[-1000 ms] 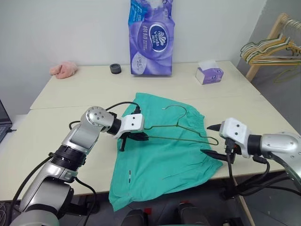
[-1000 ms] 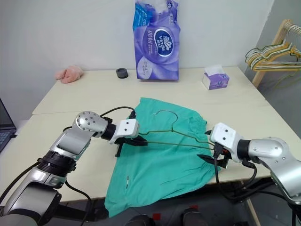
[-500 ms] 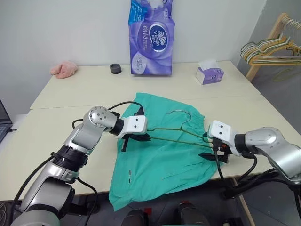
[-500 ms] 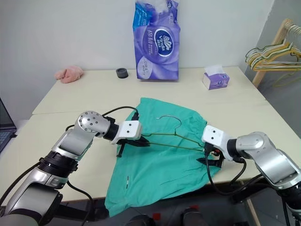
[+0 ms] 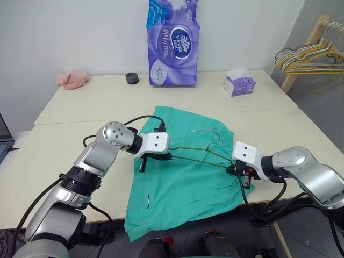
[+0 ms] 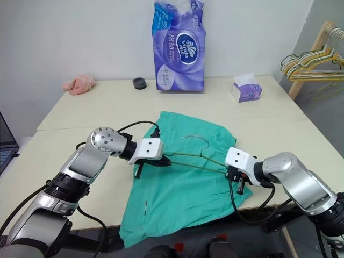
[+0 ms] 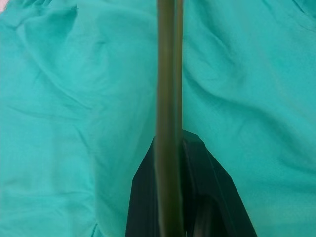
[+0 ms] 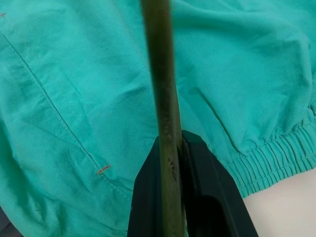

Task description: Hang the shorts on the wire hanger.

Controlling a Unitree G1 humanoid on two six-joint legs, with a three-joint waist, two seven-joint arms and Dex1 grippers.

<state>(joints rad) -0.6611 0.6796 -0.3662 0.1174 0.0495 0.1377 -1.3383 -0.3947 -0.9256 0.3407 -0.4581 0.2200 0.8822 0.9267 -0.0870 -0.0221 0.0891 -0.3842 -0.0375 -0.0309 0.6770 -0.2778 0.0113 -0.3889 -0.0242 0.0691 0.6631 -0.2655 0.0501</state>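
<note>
Lying flat on the table [image 5: 64, 145], the shorts [image 5: 183, 177] are seen in the head views beneath the wire hanger [image 5: 201, 152], which is clamped at opposite ends by the left gripper [image 5: 163, 156] and right gripper [image 5: 236, 171]. Each wrist view shows the wire pinched between clenched fingers [image 7: 197, 197], above the shorts.

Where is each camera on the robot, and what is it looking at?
Left and right eye views: on the head, looking down at the shorts on the table; both arms show.
Left wrist view: on the left wrist, along the left gripper shut on the wire hanger.
Right wrist view: along the right gripper, shut on the hanger too.
All share hanger and shorts.
</note>
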